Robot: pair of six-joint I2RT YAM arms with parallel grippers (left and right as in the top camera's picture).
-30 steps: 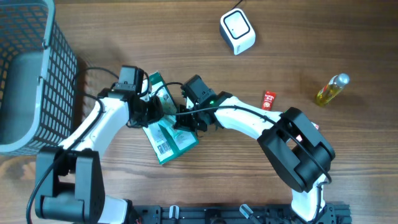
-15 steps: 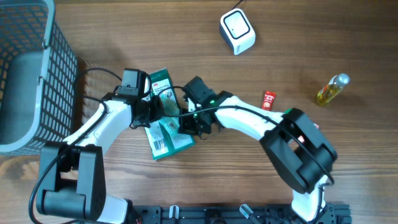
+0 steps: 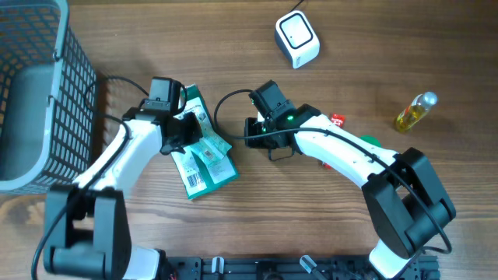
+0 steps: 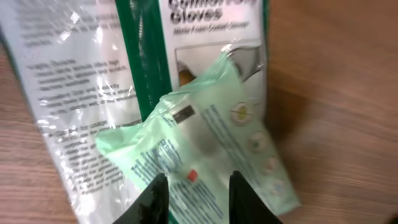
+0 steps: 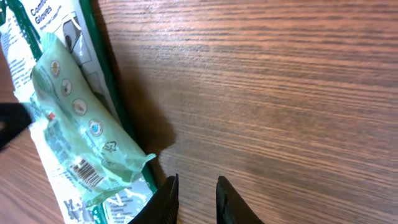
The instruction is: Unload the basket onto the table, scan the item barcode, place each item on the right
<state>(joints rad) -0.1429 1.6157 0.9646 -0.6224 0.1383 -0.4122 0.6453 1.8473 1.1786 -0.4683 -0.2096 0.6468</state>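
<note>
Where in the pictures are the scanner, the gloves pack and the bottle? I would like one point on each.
scanner (image 3: 297, 37): overhead view, on its white top face.
gloves pack (image 4: 68, 87): left wrist view, on its white printed panel.
bottle (image 3: 411, 114): overhead view, on its yellow body.

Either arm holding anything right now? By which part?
Right gripper: nothing, jaws apart over the table. Left gripper: jaws straddle the lower end of the pale green packet; whether they grip it cannot be told.
</note>
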